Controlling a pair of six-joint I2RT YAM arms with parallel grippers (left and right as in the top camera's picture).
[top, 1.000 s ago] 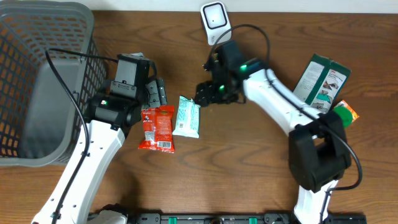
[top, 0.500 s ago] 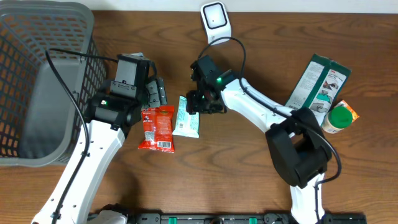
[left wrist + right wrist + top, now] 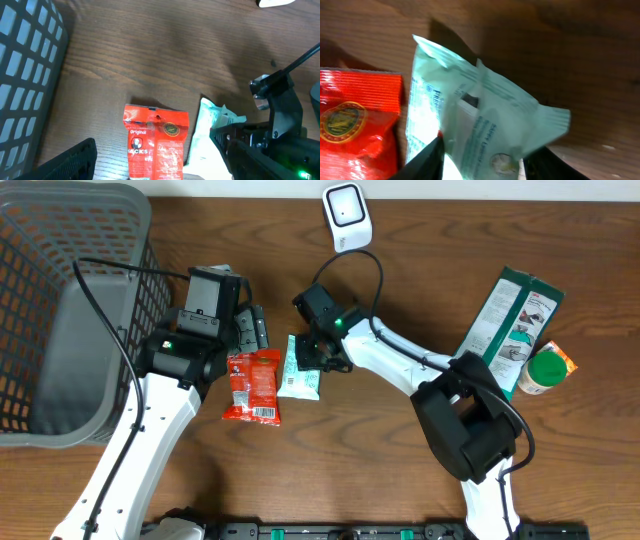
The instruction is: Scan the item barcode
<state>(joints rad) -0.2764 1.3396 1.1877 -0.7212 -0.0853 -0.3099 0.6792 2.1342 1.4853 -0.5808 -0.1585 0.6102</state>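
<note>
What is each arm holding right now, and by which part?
Right gripper: jaws pinch the mint-green packet across its width near its far end, buckling it. Left gripper: jaws open, nothing held.

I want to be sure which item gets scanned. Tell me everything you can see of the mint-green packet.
The mint-green packet is a soft, crinkly film pouch with white panels and small print that is unreadable here. It lies flat on the wooden table, one long edge right beside the red snack packet. Its far end is buckled upward between the fingers of the right gripper, which flank it. A firm grip can't be confirmed.
</note>
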